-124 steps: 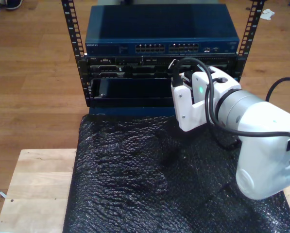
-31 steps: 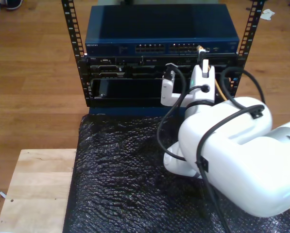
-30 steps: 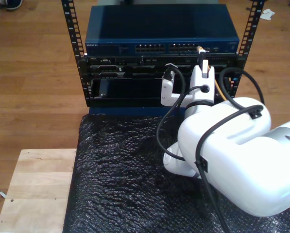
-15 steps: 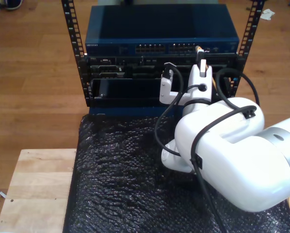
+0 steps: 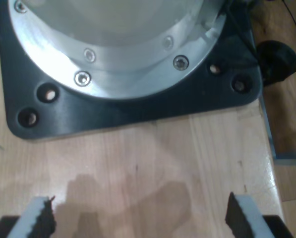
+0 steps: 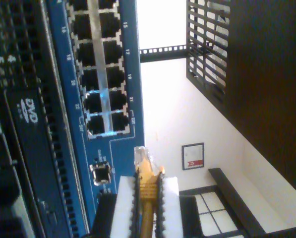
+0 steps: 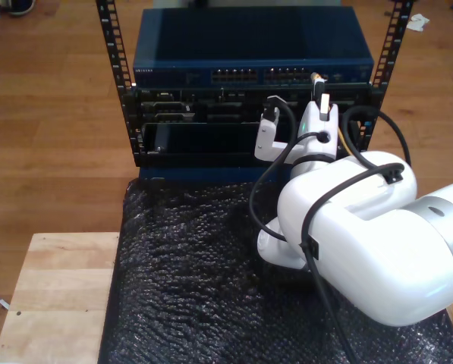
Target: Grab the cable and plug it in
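Bubble wrap [image 7: 203, 280], black and crinkled, covers the near part of the wooden bench [image 7: 55, 292] in the exterior view, and over it rises the big white arm carrying my second hand [image 7: 318, 91], which reaches up toward the rack. That hand is clamped shut on the cable [image 6: 147, 198]: in the second wrist view the yellow-orange cord runs up between the two white pads, with its clear plug [image 6: 142, 154] poking out beyond them. The grab looks done; the plugging is what remains. The plug sits just short of the blue switch [image 7: 249, 57], near the end of the port rows [image 6: 100, 74] but not yet inside any socket, so it needs lining up with an open port and pushing home. The ports I can see look empty, though they are dark and I can't be sure of every one. My first hand [image 5: 138, 218] is spread wide and holds nothing, hanging over bare wood beside a black base plate [image 5: 138, 106]. Beyond the switch, the rack rails [image 7: 114, 61] stand on a wooden floor [image 7: 51, 114].
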`<state>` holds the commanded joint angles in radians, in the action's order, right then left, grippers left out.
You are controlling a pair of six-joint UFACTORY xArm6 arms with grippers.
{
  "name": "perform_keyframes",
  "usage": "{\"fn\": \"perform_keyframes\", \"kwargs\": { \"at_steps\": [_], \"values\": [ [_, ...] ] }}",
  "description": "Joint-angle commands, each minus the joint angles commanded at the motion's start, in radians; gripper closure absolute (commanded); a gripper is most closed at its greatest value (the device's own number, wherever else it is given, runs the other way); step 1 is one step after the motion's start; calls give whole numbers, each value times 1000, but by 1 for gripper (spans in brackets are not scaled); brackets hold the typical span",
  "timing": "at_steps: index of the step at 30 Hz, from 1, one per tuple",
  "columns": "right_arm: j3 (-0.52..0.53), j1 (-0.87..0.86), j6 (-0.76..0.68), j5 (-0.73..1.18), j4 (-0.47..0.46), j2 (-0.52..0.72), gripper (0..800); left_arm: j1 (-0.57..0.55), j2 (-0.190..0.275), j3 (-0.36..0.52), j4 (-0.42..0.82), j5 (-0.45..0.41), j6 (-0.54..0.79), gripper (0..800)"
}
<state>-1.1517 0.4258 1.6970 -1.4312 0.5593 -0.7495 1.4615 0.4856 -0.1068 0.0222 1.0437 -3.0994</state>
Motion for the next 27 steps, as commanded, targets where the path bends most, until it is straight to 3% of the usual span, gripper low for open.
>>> {"fn": "perform_keyframes", "kwargs": {
  "at_steps": [3,27],
  "values": [
    [0,-11,0,2,-40,0,800,0,0,0,0,0,0,0],
    [-8,-38,-2,21,-97,-25,800,0,0,0,0,0,0,0]
  ]
}}
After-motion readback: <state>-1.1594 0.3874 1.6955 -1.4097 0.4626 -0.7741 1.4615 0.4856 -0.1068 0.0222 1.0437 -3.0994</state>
